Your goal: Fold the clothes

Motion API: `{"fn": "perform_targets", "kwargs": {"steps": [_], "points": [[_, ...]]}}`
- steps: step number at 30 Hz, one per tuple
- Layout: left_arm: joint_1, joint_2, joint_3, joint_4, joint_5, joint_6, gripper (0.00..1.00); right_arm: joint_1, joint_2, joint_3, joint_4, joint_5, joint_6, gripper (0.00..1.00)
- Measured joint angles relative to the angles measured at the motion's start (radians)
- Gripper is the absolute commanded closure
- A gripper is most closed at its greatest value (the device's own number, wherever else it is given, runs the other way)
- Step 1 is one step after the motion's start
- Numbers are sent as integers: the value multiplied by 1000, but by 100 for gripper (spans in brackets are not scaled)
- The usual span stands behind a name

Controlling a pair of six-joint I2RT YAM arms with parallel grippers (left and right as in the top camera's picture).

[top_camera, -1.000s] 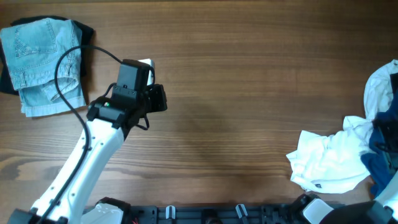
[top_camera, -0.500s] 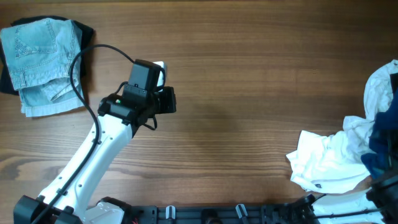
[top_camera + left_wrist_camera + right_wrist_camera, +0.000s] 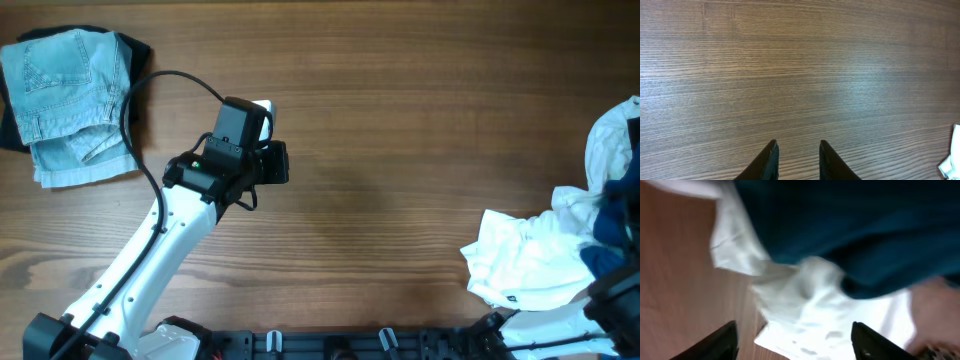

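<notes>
Since a second ago, the left arm has been swung to the right, away from the folded jeans (image 3: 70, 100) and out over the bare middle of the surface (image 3: 420, 130). At the bottom right corner, the right arm (image 3: 600, 310) has been brought in beside the heap of clothes.

The left tool (image 3: 798, 144) is seen open only a little, with nothing between its fingers and only wood below it. The right tool (image 3: 794, 327) is held wide open and nothing is gripped yet. A white shirt (image 3: 800, 295) and a dark blue shirt (image 3: 840, 225) lie right under it. The heap is at the right side of the surface. The jeans are stacked on a black piece (image 3: 138, 50) at the far left corner.

Trouble could be caused by the way the white and blue shirts are tangled. If the right tool is shut here, both could be pinched at once and dragged out together. A thick bunch could also be caught in place of an edge, and then the shirt could not be spread flat. The left tool is far from the heap, so no help can be given yet. The black cable (image 3: 125, 95) lies close by the jeans and could be snagged on them, and the neat stack would be spoiled.
</notes>
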Motion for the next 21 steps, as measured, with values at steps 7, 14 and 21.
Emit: {"fn": "perform_targets", "kwargs": {"steps": [7, 14, 21], "points": [[0, 0, 0, 4, 0, 0, 73, -142, 0, 0, 2, 4, 0, 23], [0, 0, 0, 4, 0, 0, 72, -142, 0, -2, 82, -9, -5, 25], [0, 0, 0, 3, 0, 0, 72, -142, 65, -5, 88, -19, -13, 27]]}}
